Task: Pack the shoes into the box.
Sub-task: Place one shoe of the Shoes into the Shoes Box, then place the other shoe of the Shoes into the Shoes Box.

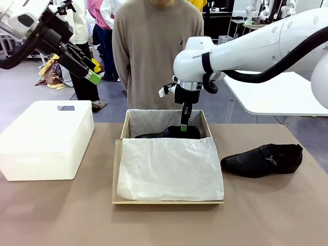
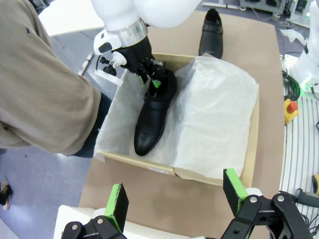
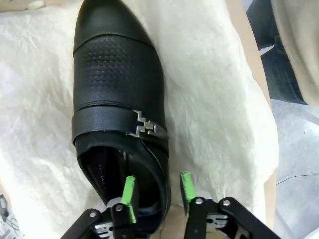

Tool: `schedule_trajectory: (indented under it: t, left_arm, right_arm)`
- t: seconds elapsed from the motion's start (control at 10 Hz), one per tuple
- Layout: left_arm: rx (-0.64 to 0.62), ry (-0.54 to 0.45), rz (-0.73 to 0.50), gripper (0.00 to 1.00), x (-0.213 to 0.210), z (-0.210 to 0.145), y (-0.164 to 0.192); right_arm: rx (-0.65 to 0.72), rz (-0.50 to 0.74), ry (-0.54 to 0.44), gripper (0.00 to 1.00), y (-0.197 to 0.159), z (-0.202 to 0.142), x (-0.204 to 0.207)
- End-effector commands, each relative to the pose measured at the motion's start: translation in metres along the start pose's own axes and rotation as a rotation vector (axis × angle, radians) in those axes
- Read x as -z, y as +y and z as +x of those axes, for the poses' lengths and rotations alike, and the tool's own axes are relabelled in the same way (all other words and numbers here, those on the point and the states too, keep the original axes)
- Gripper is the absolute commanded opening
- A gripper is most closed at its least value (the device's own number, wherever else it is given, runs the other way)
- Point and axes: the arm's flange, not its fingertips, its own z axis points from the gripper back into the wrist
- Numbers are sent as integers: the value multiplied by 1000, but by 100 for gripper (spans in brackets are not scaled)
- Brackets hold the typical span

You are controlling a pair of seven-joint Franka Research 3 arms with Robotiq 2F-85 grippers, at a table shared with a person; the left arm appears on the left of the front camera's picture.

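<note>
Front view: right gripper (image 1: 183, 126) reaches into the box (image 1: 124, 134), at the heel of a shoe (image 1: 158, 135) lying at its far end. The second shoe (image 1: 262, 160) sits on the table (image 1: 266, 218), right of the box. Left gripper (image 1: 87, 72) hangs high, well apart. Left wrist view: its fingers (image 2: 234, 185) gape wide. Right wrist view: pads (image 3: 187, 185) apart, straddling the heel wall. Best to lift straight up, so the inner pad clears.

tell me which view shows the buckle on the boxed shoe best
The right wrist view: the buckle is close up and sharp on the shoe. The left wrist view shows the whole shoe in the box, buckle too small to make out. The front view shows a sliver of it behind tissue.
</note>
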Motion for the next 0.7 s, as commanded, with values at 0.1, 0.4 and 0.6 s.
schedule_trajectory:
  t: [0.1, 0.4, 0.6]
  left_arm:
    - [10, -25, -16, 100, 0, -3, -1]
    - [10, -25, -16, 100, 0, -3, -1]
    - [10, -25, -16, 100, 0, -3, -1]
  right_arm:
    - [-27, 18, -25, 100, 6, -5, -29]
    - [-55, 11, -15, 100, 14, -7, -47]
    - [-53, -9, -4, 100, 18, -7, -59]
